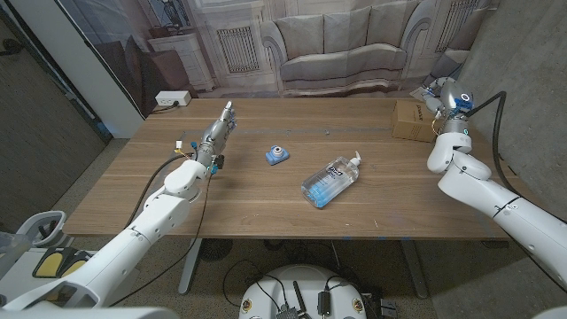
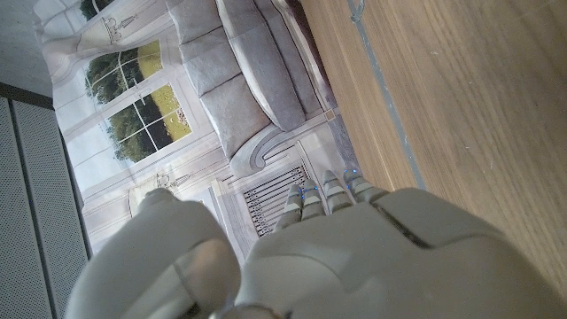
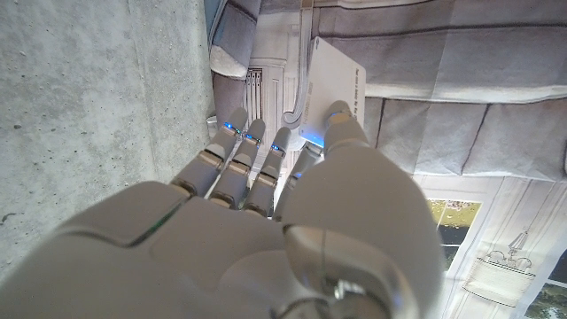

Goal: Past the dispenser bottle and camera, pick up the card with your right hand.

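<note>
Fingers [image 3: 341, 120] of the right hand [image 3: 266, 221] pinch a white card [image 3: 332, 93], lifted beyond the bottle [image 1: 332, 180] and camera [image 1: 276, 156]; next, likely keep it steady. Left hand [image 1: 217, 130] idle, fingers straight together.

Left arm is reaching forward over the table's left half, its left hand [image 1: 219, 127] stretching out with fingers straight and together, gripping nothing. Right arm is bending up at the table's far right corner; the right hand [image 1: 446, 93] is pinching a white card [image 3: 330, 90] between thumb and fingertips [image 3: 250, 135], raised off the table.
</note>
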Action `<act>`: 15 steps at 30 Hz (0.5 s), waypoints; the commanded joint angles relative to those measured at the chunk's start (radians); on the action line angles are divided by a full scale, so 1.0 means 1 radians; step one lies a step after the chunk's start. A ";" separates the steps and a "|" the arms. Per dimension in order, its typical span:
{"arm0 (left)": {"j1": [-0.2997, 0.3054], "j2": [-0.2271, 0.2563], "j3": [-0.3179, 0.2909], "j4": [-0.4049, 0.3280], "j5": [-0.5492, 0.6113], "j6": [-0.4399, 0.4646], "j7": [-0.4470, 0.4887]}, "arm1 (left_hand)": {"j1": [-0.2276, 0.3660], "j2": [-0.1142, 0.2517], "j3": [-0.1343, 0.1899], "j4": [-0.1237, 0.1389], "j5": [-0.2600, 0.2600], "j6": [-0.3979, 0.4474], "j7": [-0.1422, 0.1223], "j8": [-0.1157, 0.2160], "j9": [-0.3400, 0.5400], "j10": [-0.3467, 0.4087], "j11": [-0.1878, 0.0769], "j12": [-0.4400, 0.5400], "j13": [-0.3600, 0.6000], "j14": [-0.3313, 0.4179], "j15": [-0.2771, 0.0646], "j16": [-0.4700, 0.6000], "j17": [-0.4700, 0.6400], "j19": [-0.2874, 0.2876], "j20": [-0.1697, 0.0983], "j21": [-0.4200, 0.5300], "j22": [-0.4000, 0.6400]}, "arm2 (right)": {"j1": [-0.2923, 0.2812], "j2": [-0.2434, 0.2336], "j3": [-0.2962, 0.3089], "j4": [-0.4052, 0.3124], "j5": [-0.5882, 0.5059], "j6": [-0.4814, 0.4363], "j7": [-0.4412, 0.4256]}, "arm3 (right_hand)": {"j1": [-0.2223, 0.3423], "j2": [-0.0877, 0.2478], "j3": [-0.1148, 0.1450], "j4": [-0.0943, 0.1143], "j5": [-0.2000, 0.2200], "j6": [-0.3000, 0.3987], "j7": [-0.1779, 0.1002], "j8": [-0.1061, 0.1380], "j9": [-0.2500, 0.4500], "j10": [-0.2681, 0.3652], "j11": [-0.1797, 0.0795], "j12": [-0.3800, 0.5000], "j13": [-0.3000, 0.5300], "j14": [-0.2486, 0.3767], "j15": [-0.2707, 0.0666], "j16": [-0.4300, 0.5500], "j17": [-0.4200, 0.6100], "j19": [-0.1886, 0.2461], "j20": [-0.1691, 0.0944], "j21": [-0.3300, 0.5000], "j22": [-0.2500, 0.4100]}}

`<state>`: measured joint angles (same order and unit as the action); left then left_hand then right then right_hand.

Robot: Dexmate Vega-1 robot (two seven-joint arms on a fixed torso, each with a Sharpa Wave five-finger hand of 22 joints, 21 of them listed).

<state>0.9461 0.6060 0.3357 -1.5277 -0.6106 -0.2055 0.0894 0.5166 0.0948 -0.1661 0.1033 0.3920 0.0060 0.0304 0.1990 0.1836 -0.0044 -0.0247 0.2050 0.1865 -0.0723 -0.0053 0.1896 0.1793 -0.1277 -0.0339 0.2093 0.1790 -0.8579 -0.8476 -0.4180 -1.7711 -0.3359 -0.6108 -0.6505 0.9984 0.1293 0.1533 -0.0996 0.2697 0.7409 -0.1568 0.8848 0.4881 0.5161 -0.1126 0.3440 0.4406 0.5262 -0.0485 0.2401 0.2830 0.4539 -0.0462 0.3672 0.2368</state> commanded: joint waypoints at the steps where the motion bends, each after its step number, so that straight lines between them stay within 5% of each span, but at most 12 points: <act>1: 0.002 -0.009 0.004 0.016 -0.006 -0.014 -0.014 | 0.005 0.003 -0.006 0.000 0.005 0.002 0.005 -0.002 0.004 -0.001 -0.013 -0.004 0.002 -0.006 -0.003 -0.003 0.003 -0.009 -0.015 -0.005 0.004 | -0.022 -0.036 0.023 -0.088 0.008 -0.059 0.060 | 0.002 0.004 -0.002 -0.004 -0.003 0.006 0.002 0.003 -0.001 0.012 0.000 -0.002 0.002 0.007 -0.141 -0.002 0.003 0.000 -0.061 0.008 0.002; 15: 0.014 -0.012 0.000 0.028 -0.014 -0.030 -0.021 | 0.006 0.005 -0.008 -0.001 0.005 0.002 0.005 -0.001 0.004 -0.001 -0.014 -0.004 0.002 -0.006 -0.003 -0.003 0.003 -0.009 -0.015 -0.005 0.004 | -0.040 -0.049 0.046 -0.141 0.022 -0.089 0.084 | 0.000 0.004 -0.002 -0.003 -0.006 0.009 0.003 0.010 -0.009 0.019 0.003 -0.005 0.002 0.011 -0.140 -0.002 0.003 -0.003 -0.059 0.011 0.001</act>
<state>0.9523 0.5984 0.3368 -1.5124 -0.6176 -0.2229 0.0744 0.5165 0.0947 -0.1659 0.1035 0.3920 0.0060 0.0304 0.1990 0.1837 -0.0084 -0.0288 0.2050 0.1865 -0.0723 -0.0053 0.1896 0.1793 -0.1277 -0.0339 0.2093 0.1790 -0.8885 -0.8789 -0.3831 -1.8629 -0.3163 -0.6650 -0.5943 0.9983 0.1292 0.1532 -0.0996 0.2660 0.7392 -0.1553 0.8857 0.4770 0.5233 -0.1127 0.3401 0.4407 0.5262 -0.0485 0.2401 0.2831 0.4540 -0.0462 0.3754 0.2370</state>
